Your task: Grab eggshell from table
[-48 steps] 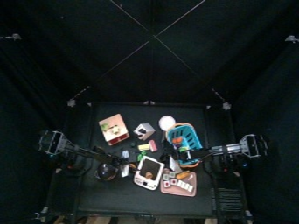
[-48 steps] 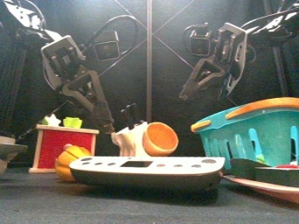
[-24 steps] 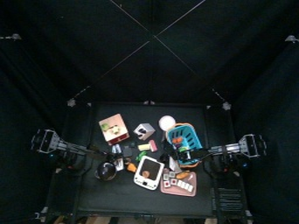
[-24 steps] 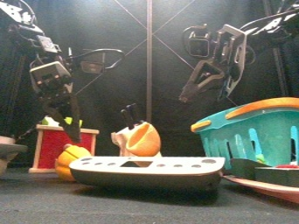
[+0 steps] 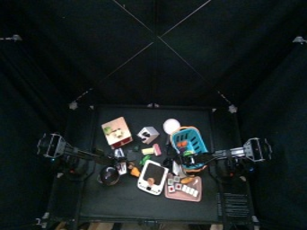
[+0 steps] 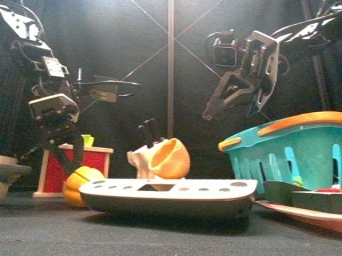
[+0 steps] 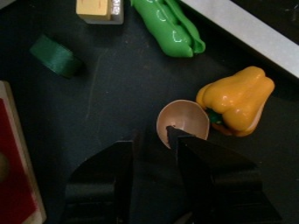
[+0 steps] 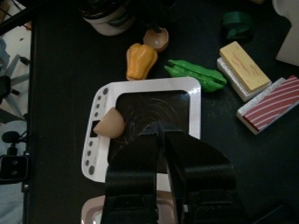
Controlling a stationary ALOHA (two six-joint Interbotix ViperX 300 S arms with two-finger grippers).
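The eggshell [image 7: 184, 121] is a tan, hollow half shell lying on the black table [image 7: 105, 96], beside a yellow-orange pepper [image 7: 237, 98]. My left gripper [image 7: 153, 140] is open at the shell's rim, with one fingertip over the cup. In the front view another half shell is tilted on the white gadget [image 6: 167, 195]. It also shows in the right wrist view [image 8: 156, 37]. My right gripper [image 8: 163, 138] is shut and empty, and hangs above the gadget [image 8: 152, 109].
A teal basket [image 6: 287, 150] stands at the right and a red box [image 6: 74, 165] at the left. A green pea pod [image 7: 170, 31], a small green block [image 7: 55, 54] and a brown egg [image 8: 111, 122] lie near. A white round thing [image 5: 171, 124] sits farther back.
My left arm has drawn back to the left. The other half shell, on the gadget, has tilted and shifted slightly. The right arm has hardly moved.
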